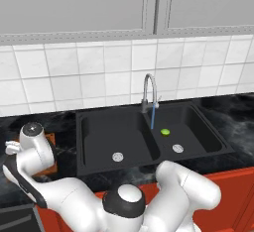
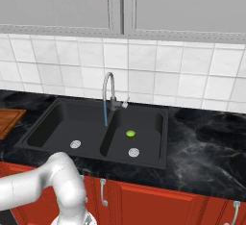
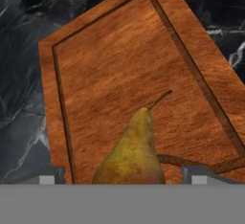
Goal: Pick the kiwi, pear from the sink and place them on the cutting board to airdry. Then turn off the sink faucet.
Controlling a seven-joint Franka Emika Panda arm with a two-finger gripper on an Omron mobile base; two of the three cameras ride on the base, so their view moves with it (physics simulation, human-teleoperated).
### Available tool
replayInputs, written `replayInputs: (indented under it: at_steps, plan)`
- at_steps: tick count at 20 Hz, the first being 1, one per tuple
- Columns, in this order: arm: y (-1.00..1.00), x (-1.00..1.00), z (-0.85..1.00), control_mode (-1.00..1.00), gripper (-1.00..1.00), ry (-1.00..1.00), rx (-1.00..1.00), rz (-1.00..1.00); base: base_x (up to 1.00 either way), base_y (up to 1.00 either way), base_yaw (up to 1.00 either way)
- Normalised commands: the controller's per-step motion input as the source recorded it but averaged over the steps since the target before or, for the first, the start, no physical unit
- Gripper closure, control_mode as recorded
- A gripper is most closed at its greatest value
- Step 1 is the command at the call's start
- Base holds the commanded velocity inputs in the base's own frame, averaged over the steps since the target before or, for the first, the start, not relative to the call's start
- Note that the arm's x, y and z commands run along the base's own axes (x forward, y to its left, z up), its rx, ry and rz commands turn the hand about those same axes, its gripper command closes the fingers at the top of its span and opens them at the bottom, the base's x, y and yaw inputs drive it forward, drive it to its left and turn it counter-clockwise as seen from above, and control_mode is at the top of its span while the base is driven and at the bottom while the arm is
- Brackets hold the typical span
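The yellow-brown pear [image 3: 131, 153] lies on the reddish-brown cutting board [image 3: 119, 65], stem pointing away from the hand. My gripper [image 3: 125, 177] is open just above it, one fingertip on each side with a gap to the fruit. The small green kiwi [image 1: 165, 132] [image 2: 130, 133] rests in the right basin of the black sink [image 1: 99, 127] [image 2: 53, 123]. A thin blue stream runs from the silver sink faucet [image 1: 149, 93] [image 2: 109, 90] down onto the divider between the basins. In the base views the board [image 2: 7, 120] sits left of the sink.
Black marble counter [image 2: 202, 142] surrounds the sink and board. White tiled wall and grey upper cabinets stand behind. Red cabinet fronts [image 2: 158, 202] run below the counter. My arm bends far left over the counter [image 1: 34, 151].
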Motion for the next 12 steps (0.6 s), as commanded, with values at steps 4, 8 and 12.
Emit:
replayInputs:
  at_steps: [4,8,12]
  plan:
    - [0.00,0.00,0.09,-1.00,-1.00,0.00,0.00,0.00,0.00,0.00,0.00]
    - [0.00,-0.13,0.45,-1.00,-1.00,-0.02,0.00,0.00,0.00,0.00,0.00]
    - [-0.04,-0.48,0.71,-1.00,-1.00,-0.04,0.01,0.00,0.00,0.00,0.00]
